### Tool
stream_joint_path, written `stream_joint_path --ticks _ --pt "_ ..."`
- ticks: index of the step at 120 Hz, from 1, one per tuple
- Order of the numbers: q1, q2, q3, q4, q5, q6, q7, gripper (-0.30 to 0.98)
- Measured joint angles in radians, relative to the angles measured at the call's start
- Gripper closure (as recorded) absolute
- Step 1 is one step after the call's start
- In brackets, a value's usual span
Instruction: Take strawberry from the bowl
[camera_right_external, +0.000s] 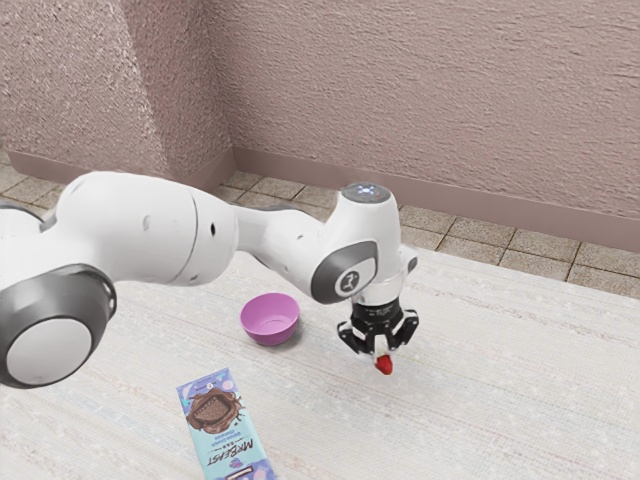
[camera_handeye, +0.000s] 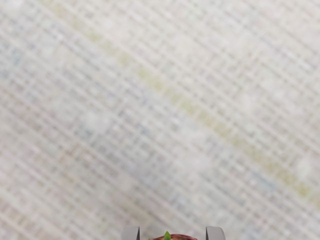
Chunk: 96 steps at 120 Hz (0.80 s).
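Exterior view: gripper (camera_right_external: 380, 354) grasping the strawberry (camera_right_external: 384, 366), clear of the pink bowl (camera_right_external: 270, 322).
Bowl and chocolate bar (camera_right_external: 222, 425) sit toward the exterior view's left on the table (camera_right_external: 500, 400); wrist view: strawberry's red top and green leaf between the fingers (camera_handeye: 215, 234).

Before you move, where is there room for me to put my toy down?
Two bare patches on the table: a wide one on the exterior view's right of my gripper, and one between the chocolate bar and the strawberry. It's crowded around the bowl, close to my arm.
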Motion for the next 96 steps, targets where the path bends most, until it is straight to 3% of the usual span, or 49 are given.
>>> stream_joint_path --ticks 28,54,66,80,96 --pt "0.0 0.047 -0.007 0.03 -0.004 0.003 0.001 0.69" --pt "-0.002 0.024 -0.01 0.035 -0.017 0.007 0.022 0.3" --pt "-0.005 -0.077 -0.003 0.035 -0.01 -0.05 0.045 0.19" --pt "0.009 -0.303 0.032 0.043 0.065 -0.227 0.102 0.12" --pt "0.245 -0.422 0.026 0.164 0.097 -0.424 0.251 0.07"
